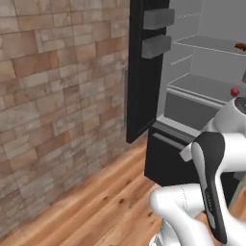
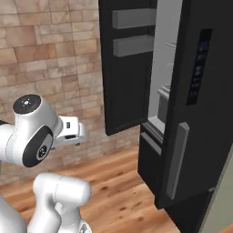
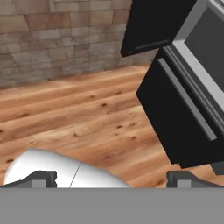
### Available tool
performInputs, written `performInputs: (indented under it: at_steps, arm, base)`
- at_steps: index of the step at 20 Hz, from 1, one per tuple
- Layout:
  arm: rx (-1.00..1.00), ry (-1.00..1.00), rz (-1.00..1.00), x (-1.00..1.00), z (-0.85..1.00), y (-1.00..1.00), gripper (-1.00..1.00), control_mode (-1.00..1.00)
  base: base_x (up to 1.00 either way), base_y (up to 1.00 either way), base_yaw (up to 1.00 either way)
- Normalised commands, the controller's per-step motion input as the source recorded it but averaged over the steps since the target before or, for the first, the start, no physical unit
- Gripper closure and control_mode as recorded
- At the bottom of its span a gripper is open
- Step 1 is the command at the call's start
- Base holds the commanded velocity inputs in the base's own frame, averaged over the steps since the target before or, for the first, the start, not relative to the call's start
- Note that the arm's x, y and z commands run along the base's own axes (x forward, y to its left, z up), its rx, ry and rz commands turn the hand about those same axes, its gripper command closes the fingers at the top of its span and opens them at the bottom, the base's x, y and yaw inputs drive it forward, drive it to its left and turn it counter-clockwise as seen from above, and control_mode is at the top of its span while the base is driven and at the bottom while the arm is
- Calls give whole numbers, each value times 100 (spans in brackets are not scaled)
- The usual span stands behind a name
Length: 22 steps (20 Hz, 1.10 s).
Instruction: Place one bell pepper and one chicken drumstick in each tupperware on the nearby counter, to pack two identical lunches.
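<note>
The fridge (image 1: pixel 192 57) stands open against a brick wall (image 1: pixel 57 96), its left door (image 1: pixel 144 72) swung out with two grey door bins (image 1: pixel 157 33) on the inner side. On an inner shelf (image 1: pixel 202 86) sits one red pepper (image 1: pixel 234 92), near the shelf's front edge, and on the shelf above it, at the far right of the left base view, lies a reddish-brown drumstick (image 1: pixel 240 46). Both lie well apart from the arm (image 1: pixel 211 182), whose white links fold up in front of the fridge's lower drawer (image 1: pixel 168 158). In the right base view the fridge's right door (image 2: pixel 200 100) with its long grey handle (image 2: pixel 177 159) hides the shelves. In the hand view the camera looks down at the wooden floor (image 3: pixel 78 113) and the dark drawer front with its grey bar handle (image 3: pixel 186 98). The fingers (image 3: pixel 111 177) are spread wide, one tip (image 3: pixel 41 177) at the lower left and the other at the lower right of that view, with only a white arm link and floor showing between them.
</note>
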Motion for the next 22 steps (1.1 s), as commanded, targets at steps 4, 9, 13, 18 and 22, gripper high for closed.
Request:
performInputs:
  at_steps: [4,9,13,18,22]
  arm:
    - [0,0,0,0,0,0,-100,100]
    - [0,0,0,0,0,0,-100,100]
    - [0,0,0,0,0,0,-100,100]
    - [0,0,0,0,0,0,-100,100]
    - [0,0,0,0,0,0,-100,100]
  base:
    - [52,-7,-42]
    - [54,-2,-45]
    - [61,20,-48]
    - [61,43,-47]
    - [51,51,-47]
